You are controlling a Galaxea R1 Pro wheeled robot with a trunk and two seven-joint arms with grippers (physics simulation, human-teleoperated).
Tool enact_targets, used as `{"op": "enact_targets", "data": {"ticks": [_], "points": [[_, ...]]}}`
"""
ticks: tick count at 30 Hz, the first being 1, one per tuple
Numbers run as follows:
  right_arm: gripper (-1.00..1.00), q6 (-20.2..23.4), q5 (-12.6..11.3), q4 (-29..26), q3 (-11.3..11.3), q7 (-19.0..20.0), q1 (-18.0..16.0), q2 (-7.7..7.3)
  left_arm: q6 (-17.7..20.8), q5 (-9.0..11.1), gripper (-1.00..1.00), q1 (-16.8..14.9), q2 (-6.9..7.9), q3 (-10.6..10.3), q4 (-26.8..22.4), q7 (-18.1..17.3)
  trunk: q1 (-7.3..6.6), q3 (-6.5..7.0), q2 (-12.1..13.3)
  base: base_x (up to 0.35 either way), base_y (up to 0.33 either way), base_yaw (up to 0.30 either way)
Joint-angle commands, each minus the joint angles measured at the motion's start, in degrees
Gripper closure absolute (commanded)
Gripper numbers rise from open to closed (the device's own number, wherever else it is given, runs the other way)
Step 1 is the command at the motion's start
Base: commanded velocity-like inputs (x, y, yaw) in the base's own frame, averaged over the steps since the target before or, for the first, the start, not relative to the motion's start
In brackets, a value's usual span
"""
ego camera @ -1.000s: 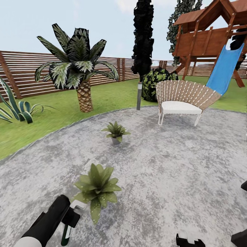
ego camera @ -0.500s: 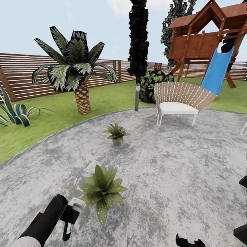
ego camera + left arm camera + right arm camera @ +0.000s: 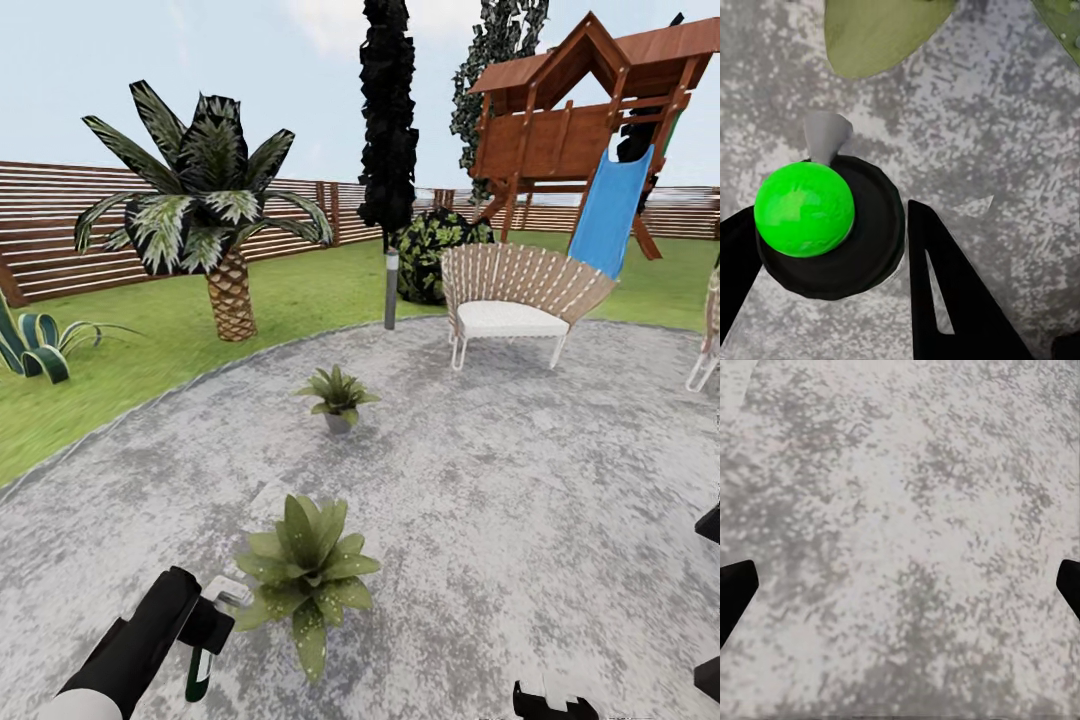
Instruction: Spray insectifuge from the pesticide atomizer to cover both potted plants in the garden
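My left gripper [image 3: 207, 630] is shut on the pesticide atomizer [image 3: 197, 675], low at the head view's left. Its dark green body hangs below the fingers and its pale nozzle [image 3: 229, 592] points toward the near potted plant [image 3: 308, 575], just right of it on the paving. In the left wrist view the atomizer [image 3: 825, 225] sits between the black fingers [image 3: 945, 292], with a leaf [image 3: 881, 30] beyond the nozzle. The second potted plant [image 3: 337, 395] stands farther off, mid-patio. My right gripper [image 3: 900, 585] is open over bare paving.
The round grey patio [image 3: 520, 500] is ringed by lawn [image 3: 120, 370]. A woven chair [image 3: 510, 295] and a grey bollard lamp [image 3: 391, 288] stand at its far edge. A palm [image 3: 225, 250], a playhouse with a blue slide [image 3: 605, 215] and the slatted fence [image 3: 60, 225] lie beyond.
The whole view has swung a little to the right, bringing a second chair's edge in at the right. The left gripper keeps its hold on the atomizer.
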Motion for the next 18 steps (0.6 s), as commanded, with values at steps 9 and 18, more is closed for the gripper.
{"op": "enact_targets", "data": {"ticks": [9, 18], "points": [[-1.0, -0.19, 0.6, 0.08, -0.45, -0.18, -0.05, 0.0, 0.0, -0.76, 1.0, 0.45, 0.47, -0.25, 0.05, -0.55, -0.01, -0.05, -0.02, -0.004, 0.318, -0.265], [-1.0, -0.19, 0.6, 0.08, -0.45, -0.18, -0.05, 0.01, -0.01, -2.15, 1.0, 1.86, 0.77, -1.01, 1.54, -1.5, -0.01, -0.05, -0.02, -0.013, 0.028, -0.267]]}}
